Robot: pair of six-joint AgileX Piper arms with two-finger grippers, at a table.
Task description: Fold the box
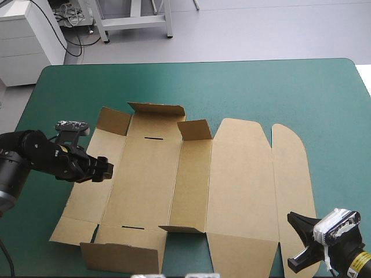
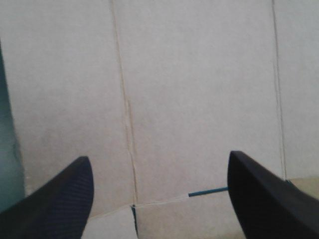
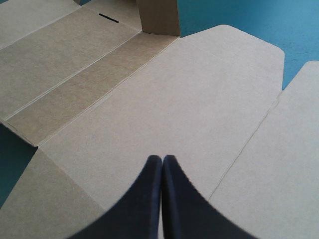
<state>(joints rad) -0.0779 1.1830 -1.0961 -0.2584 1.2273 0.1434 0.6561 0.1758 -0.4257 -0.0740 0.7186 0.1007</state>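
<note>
Light: bright, even, from overhead in all three views.
Shadows: soft and short. There is a thin dark line under the raised flaps (image 1: 194, 128) of the box (image 1: 232, 174) and a faint smudge on the board beneath the left hand (image 1: 106, 169).
Upright flap (image 3: 158, 17), right wrist view: its near face is shaded, darker than the flat board.
Teal-green surface (image 1: 261, 87): matt, evenly lit.
Black fingers (image 3: 149, 199): dull sheen.
Left wrist view: board lit pale and flat.

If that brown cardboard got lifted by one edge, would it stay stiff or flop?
The box would probably hinge at its creases, since some flaps already stand up along them. Between creases the board looks stiff. A thin flat sheet, it is likely light and may slide on the cover when pushed.
</note>
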